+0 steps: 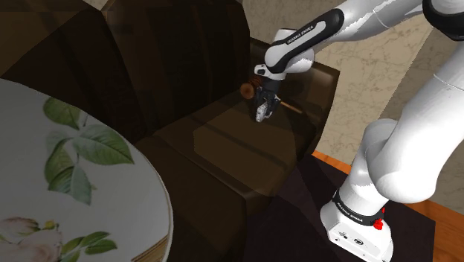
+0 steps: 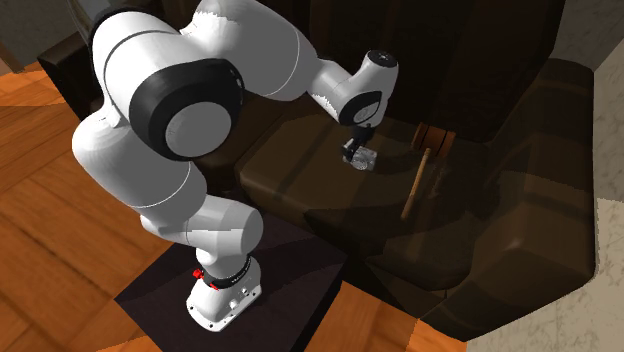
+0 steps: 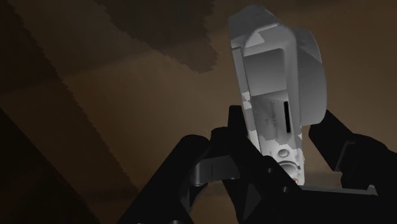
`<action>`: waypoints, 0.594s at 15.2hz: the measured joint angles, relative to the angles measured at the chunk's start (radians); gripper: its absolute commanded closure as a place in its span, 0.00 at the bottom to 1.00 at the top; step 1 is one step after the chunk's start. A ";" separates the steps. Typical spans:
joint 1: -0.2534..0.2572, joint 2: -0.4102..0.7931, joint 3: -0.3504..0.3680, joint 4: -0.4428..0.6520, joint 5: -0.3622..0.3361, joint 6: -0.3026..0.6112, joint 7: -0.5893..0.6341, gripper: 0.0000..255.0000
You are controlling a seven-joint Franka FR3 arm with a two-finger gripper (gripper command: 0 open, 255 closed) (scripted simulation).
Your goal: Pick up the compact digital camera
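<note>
The black fingers (image 3: 337,137) were clenched on the silver compact camera (image 3: 277,95), holding it over the dark brown sofa seat (image 2: 290,165). A wooden mallet (image 2: 413,190) lay near it on the seat.

Dark brown sofa (image 1: 216,152), orange wooden floor (image 2: 60,240), round white leaf-patterned surface (image 1: 37,193), pale beige area behind (image 1: 372,67)

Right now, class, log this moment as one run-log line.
gripper: shut on camera | camera: grey, clasped, over brown cushion | arm: reaching over seat
</note>
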 measured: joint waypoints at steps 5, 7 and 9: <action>-0.009 -0.048 0.017 0.031 -0.037 -0.070 0.038 1.00; -0.012 -0.062 0.022 0.047 -0.047 -0.097 0.047 1.00; -0.016 -0.081 0.030 0.060 -0.060 -0.126 0.060 1.00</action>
